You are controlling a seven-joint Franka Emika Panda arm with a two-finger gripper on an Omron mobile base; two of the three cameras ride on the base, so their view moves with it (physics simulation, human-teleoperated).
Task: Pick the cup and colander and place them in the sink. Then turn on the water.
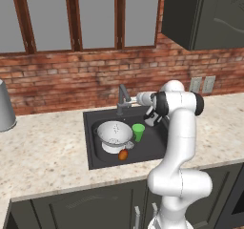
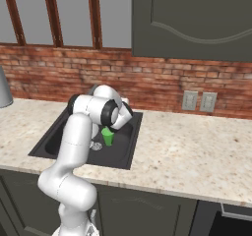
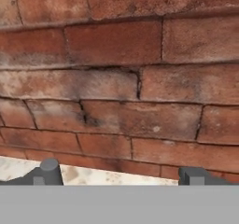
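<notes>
Two base cameras look forward and down across the counter point(image 1: 43, 147) from behind the arm, one from its left, one from its right. Both take in the sink point(image 1: 93, 142), the brick wall point(image 1: 57, 80) and the windows point(image 1: 95, 15). The hand camera faces the same wall point(image 3: 116, 78) close up and nearly level, with a strip of counter point(image 3: 93, 175) at its lower edge.

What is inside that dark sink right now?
In the sink sit the white colander, the green cup beside it and a small orange thing. The arm covers the basin's right end.
</notes>
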